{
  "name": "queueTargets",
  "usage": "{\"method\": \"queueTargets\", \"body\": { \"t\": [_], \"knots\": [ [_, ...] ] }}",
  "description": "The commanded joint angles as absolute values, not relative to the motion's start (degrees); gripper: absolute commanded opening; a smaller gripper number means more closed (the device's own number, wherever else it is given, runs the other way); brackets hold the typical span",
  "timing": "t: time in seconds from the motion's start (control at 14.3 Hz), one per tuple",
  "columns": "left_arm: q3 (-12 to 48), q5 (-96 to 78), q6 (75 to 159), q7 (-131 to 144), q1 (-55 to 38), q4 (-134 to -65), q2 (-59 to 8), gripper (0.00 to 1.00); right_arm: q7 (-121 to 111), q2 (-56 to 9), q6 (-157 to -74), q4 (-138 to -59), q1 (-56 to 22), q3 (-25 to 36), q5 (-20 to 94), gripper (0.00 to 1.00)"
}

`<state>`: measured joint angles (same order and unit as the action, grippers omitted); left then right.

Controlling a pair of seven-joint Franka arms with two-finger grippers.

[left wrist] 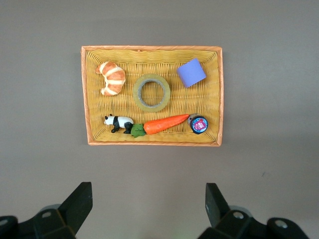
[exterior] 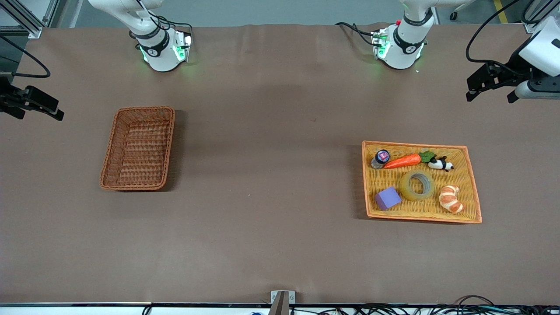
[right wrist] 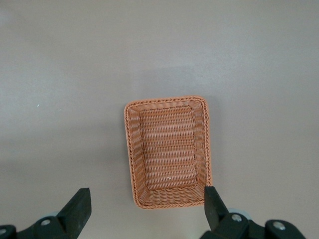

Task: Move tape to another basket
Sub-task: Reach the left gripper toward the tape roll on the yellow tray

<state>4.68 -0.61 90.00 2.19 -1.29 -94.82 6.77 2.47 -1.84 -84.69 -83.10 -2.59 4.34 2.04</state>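
The tape, a translucent yellowish ring with a grey core, lies flat in the middle of the flat orange-yellow tray toward the left arm's end of the table. It also shows in the left wrist view. The reddish-brown wicker basket stands empty toward the right arm's end, and shows in the right wrist view. My left gripper is open and empty, high over the table's edge at the left arm's end. My right gripper is open and empty, high over the table's edge at the right arm's end.
In the tray around the tape lie a croissant toy, a purple cube, a toy carrot, a small panda and a small dark jar. Brown table cloth spans between basket and tray.
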Motion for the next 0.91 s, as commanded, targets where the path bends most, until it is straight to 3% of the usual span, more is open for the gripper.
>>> {"method": "queueTargets", "body": {
  "t": [0.0, 0.42, 0.84],
  "knots": [
    [4.5, 2.9, 88.8, 1.6, -1.3, -92.8, 5.7, 1.0, 2.5, -1.4, -84.7, -83.5, -1.8, 4.0, 3.5, 1.0],
    [3.3, 3.0, 91.7, 1.3, -0.9, -92.0, -1.7, 1.0, 2.5, -1.4, -84.7, -83.5, -1.8, 4.0, 3.6, 1.0],
    [3.5, 3.0, 119.0, 1.8, 3.7, -102.5, -14.5, 1.0, 2.5, -1.4, -84.9, -83.5, -1.8, 4.0, 3.6, 1.0]
  ]
}}
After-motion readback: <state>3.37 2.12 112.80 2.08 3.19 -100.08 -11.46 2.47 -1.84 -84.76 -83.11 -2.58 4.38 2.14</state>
